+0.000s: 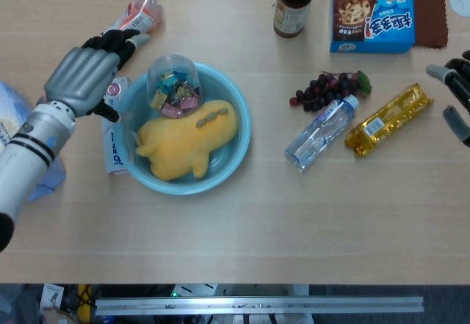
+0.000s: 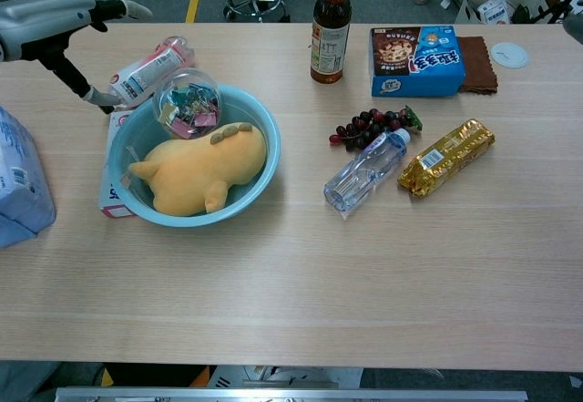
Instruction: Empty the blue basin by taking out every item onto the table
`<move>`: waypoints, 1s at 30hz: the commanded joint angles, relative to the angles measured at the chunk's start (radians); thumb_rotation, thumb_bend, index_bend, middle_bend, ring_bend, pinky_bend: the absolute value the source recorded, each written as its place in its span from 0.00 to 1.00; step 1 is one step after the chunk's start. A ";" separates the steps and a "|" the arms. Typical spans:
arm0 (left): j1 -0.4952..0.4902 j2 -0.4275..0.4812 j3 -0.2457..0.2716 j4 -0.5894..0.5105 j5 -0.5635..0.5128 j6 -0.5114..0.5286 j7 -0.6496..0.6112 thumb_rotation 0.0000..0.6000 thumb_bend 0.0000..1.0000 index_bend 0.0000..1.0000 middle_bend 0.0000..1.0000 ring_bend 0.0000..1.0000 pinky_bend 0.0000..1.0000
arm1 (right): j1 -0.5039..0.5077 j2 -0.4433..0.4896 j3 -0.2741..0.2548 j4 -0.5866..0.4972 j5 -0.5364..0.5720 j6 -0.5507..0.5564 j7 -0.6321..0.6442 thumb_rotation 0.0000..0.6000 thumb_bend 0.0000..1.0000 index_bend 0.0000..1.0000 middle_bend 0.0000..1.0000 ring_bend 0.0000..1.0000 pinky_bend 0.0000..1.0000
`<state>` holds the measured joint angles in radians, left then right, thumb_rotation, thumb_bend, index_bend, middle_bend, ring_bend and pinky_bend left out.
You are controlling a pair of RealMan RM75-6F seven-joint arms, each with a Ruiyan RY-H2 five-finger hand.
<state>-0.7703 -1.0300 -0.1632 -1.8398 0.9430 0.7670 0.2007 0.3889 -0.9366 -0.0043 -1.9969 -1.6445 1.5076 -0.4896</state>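
Nearest the robot lies bare table (image 1: 242,236). Beyond it sits the blue basin (image 1: 239,129), which holds a yellow plush toy (image 1: 183,137) lying across its floor and a clear dome-shaped container of coloured clips (image 1: 172,85) leaning against the far-left rim. A white boxed item (image 1: 111,122) lies on the table touching the basin's left side. To the right, well apart from the basin, lie a clear water bottle (image 1: 317,131), a gold snack packet (image 1: 389,118) and a bunch of dark grapes (image 1: 327,89). Farthest are a pink-labelled bottle (image 1: 136,15), a dark glass bottle (image 1: 294,4) and a blue cookie box (image 1: 371,15).

The left robot hand (image 1: 88,74) hovers just left of the basin's far rim with fingers apart, holding nothing. The right robot hand (image 1: 457,96) shows only at the right frame edge; its fingers appear spread and empty.

Both items remain inside, so the task appears unfinished. The clip container is the nearer target for the left robot hand; a grasp around its rounded sides, lifted clear of the rim before moving sideways, would likely avoid tipping the basin.
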 commanded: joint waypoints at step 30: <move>-0.558 -0.169 0.271 0.264 -0.843 -0.209 0.281 0.75 0.17 0.01 0.10 0.05 0.15 | -0.068 -0.020 0.051 0.072 -0.046 -0.047 0.105 1.00 0.29 0.31 0.40 0.29 0.45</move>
<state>-1.3046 -1.1932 0.0870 -1.5822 0.1273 0.5654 0.4738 0.3213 -0.9556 0.0459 -1.9256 -1.6893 1.4612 -0.3861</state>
